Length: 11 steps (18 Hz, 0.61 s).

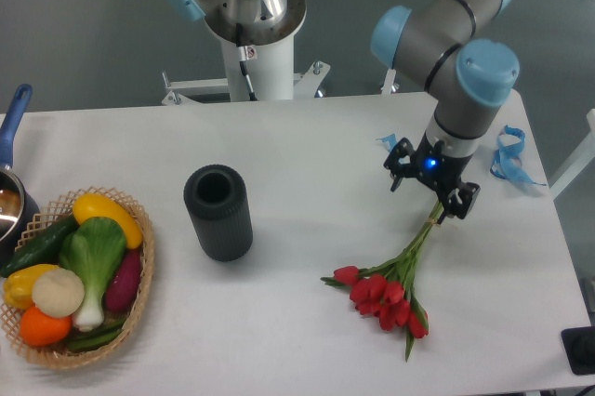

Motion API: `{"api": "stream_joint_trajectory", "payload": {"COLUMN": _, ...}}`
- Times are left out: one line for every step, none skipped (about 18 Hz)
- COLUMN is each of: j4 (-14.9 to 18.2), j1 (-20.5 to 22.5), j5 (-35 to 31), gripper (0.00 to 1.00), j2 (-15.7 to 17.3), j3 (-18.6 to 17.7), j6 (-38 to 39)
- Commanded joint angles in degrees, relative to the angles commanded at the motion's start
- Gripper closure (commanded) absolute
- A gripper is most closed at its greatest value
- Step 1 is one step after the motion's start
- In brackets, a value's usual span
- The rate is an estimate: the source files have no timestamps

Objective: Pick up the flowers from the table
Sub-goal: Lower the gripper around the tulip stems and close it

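The flowers (390, 284) lie flat on the table (307, 145), toward its right front, the red heads bunched low and the green stems running up and to the right toward the gripper (430, 186). The gripper hangs over the upper end of the stems, its 2 fingers spread apart with one on either side of the stem line; nothing is held between them. Whether the fingertips already reach down to stem level cannot be told from this view. Still, the approach looks nearly done, while the closing on the stems and the lift are both left: the bunch rests wholly on the tabletop. A blue ribbon scrap (508, 156) lies near the right edge, apart from the stems. A dark cylindrical vase (218, 212) stands near the table's middle, and a basket of vegetables (74, 275) sits at the left front, both well apart from the gripper.
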<state>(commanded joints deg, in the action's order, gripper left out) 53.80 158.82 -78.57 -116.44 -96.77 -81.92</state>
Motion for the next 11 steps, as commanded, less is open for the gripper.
{"api": "stream_joint_trajectory", "payload": {"j4": -0.9, "j1": -0.2, "j5": 0.1, "gripper": 0.00, "j2": -1.0, "j3": 0.2, "j6": 0.5}}
{"api": "stream_joint_trajectory", "payload": {"j4": -1.8, "j1": -0.5, "j5": 0.1, "gripper": 0.00, "j2": -1.7, "j3": 0.5, "j6": 0.8}}
{"api": "stream_joint_trajectory", "payload": {"j4": -2.6, "j1": -0.7, "j5": 0.1, "gripper": 0.00, "j2": -2.7, "j3": 1.4, "j6": 1.6}}
{"api": "stream_joint_trajectory", "payload": {"j4": -2.8, "j1": -0.8, "j5": 0.1, "gripper": 0.00, "j2": -3.5, "j3": 2.1, "j6": 3.1}}
{"api": "stream_joint_trajectory", "payload": {"j4": -2.8, "j1": -1.1, "j5": 0.0, "gripper": 0.00, "j2": -3.8, "j3": 2.2, "j6": 3.6}}
{"api": "stream_joint_trajectory", "payload": {"j4": -2.8, "j1": -1.1, "j5": 0.0, "gripper": 0.00, "j2": -3.9, "j3": 2.2, "j6": 3.8}}
{"api": "stream_joint_trajectory", "payload": {"j4": -2.9, "j1": -1.1, "j5": 0.0, "gripper": 0.00, "j2": -4.1, "j3": 2.2, "j6": 3.8}}
{"api": "stream_joint_trajectory", "payload": {"j4": -2.9, "j1": -1.1, "j5": 0.0, "gripper": 0.00, "j2": -4.3, "j3": 2.3, "j6": 3.9}}
{"api": "stream_joint_trajectory", "payload": {"j4": -2.9, "j1": -1.1, "j5": 0.0, "gripper": 0.00, "j2": -4.8, "j3": 2.5, "j6": 3.9}}
{"api": "stream_joint_trajectory", "payload": {"j4": -3.1, "j1": -1.2, "j5": -0.1, "gripper": 0.00, "j2": -5.1, "j3": 2.6, "j6": 4.0}}
{"api": "stream_joint_trajectory", "payload": {"j4": -3.5, "j1": -1.4, "j5": -0.1, "gripper": 0.00, "j2": -5.5, "j3": 2.6, "j6": 3.9}}
